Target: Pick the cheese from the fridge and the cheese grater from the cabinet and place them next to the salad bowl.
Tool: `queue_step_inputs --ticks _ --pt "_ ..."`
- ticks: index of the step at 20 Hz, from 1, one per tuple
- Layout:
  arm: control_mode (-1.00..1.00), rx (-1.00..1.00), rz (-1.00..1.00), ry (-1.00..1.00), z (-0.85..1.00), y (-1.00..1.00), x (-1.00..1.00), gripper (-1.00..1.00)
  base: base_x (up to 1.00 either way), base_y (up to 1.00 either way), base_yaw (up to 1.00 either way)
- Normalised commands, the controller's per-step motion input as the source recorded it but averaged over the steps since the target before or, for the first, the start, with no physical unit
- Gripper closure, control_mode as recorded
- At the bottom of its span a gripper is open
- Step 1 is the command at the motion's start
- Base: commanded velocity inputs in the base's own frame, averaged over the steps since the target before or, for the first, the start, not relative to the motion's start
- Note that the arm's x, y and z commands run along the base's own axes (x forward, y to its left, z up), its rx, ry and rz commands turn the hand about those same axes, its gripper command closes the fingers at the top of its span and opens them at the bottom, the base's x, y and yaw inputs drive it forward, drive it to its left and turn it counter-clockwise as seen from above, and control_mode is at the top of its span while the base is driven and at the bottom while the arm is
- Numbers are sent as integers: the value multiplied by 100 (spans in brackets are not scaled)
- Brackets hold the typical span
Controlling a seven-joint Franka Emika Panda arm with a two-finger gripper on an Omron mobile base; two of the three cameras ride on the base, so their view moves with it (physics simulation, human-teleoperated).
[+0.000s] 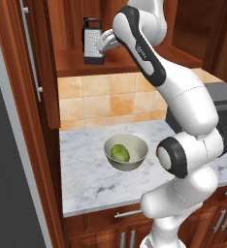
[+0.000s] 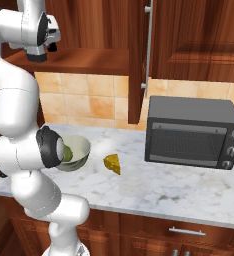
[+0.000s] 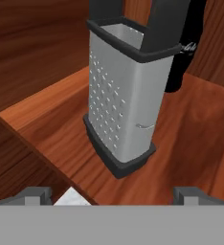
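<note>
The cheese grater, silvery with a black handle and base, stands upright on the open cabinet's shelf. My gripper is level with it, just to its right. In the hand view the grater stands straight ahead of the open gripper, and both fingertips are short of it and touch nothing. On the marble counter sits the salad bowl with green leaves. The yellow-orange cheese lies on the counter just right of the bowl. A tall grey panel at the far left looks like the fridge.
A slim dark cola bottle stands on the shelf right behind the grater. The cabinet door hangs open at the left, the other door at the right. A dark toaster oven takes up the counter's right part.
</note>
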Motion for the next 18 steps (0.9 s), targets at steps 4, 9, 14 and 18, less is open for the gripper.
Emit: queue_step_inputs --ticks 4,9,14,18 --pt "-100 4 0 -4 0 0 26 -100 0 0 0" --pt "-100 9 0 -6 0 0 2 -100 0 0 0" --pt "-100 9 0 -8 -4 3 -10 -100 0 0 0" --pt "-100 9 0 -9 -14 0 0 -100 0 0 0"
